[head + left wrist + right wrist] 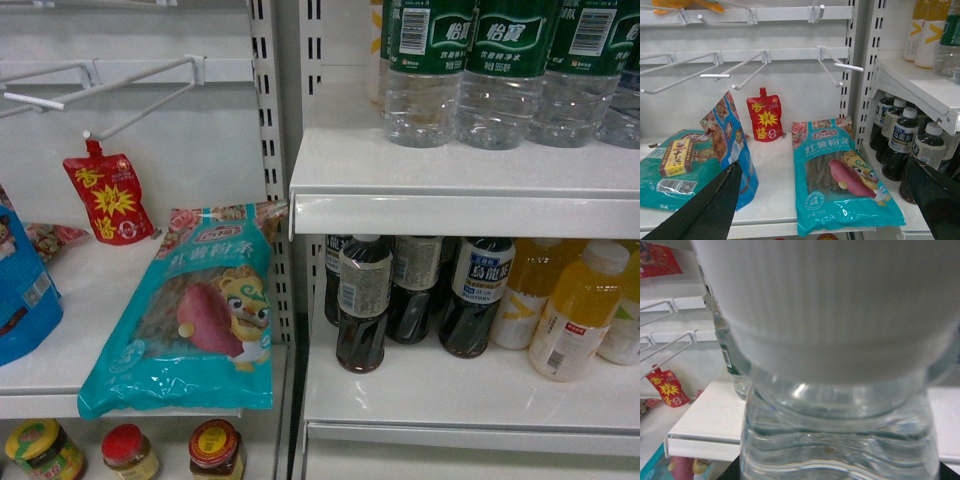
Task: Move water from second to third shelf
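1. Task thing. The water bottles (497, 70) stand upright in a row on the upper white shelf (440, 170) at the 1 o'clock region of the head view. Only their lower bodies and dark green labels show. The shelf below carries dark oolong tea bottles (362, 315) and yellow drink bottles (578, 315); these are not task things.

2. Right arm. The right wrist view is filled by one water bottle (840, 435) at very close range. Its white ribbed cap occupies the 12 o'clock half of the view, and the clear ribbed neck and shoulder occupy the 6 o'clock half. The bottle's long axis is vertical. The right fingers show at the bottom edge of this view, on both sides of the bottle, and are pinching it.

3. Left arm. The left fingers (705, 210) appear as two dark blades at 7 o'clock and 4 o'clock in the left wrist view. They are spread wide and pinch nothing. They face the neighbouring bay, which holds a teal noodle packet (840, 185) and a red sauce pouch (765, 120). The water lies toward 2 o'clock from them, well apart.

4. Governing relation. Judged from these views, the right arm is the nearer arm: the bottle is held directly ahead of its camera, axis upright. The bottle is already gripped and lifted, held in front of the shelf.
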Controlling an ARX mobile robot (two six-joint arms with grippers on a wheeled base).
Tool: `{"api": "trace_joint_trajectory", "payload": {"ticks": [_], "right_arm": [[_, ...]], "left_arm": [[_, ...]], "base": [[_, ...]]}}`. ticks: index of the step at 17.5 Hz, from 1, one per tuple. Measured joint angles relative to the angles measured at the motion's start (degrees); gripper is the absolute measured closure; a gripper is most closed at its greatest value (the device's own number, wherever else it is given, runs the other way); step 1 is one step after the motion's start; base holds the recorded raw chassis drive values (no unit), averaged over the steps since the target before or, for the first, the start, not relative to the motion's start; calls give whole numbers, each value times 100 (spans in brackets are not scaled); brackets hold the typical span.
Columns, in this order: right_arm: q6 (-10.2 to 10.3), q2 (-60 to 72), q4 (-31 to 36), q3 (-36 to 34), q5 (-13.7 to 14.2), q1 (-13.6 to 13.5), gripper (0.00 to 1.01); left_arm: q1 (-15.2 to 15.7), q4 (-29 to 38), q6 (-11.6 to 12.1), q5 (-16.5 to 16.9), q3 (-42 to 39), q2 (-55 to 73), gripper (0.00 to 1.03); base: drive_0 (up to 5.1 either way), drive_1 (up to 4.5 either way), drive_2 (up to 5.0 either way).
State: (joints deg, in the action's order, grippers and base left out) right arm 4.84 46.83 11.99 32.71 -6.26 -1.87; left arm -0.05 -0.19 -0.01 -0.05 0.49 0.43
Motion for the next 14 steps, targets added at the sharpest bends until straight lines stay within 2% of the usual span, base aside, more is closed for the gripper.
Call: {"api": "trace_joint_trajectory", "payload": {"ticks": [3, 8, 11, 14], "right_arm": [[-35, 750, 197, 413, -105, 90, 58], [-33, 1707, 437, 962, -136, 87, 58], [-17, 2844, 439, 1773, -68, 87, 58], [-13, 3038, 487, 1893, -63, 87, 58]], "left_arm": [[0, 0, 0, 0, 0, 0, 5], [0, 0, 0, 0, 0, 0, 5], [0, 0, 0, 0, 0, 0, 5], [0, 0, 2, 0, 0, 0, 5]], "base": [[0, 0, 0], [0, 0, 0], [0, 0, 0], [0, 0, 0]]}}
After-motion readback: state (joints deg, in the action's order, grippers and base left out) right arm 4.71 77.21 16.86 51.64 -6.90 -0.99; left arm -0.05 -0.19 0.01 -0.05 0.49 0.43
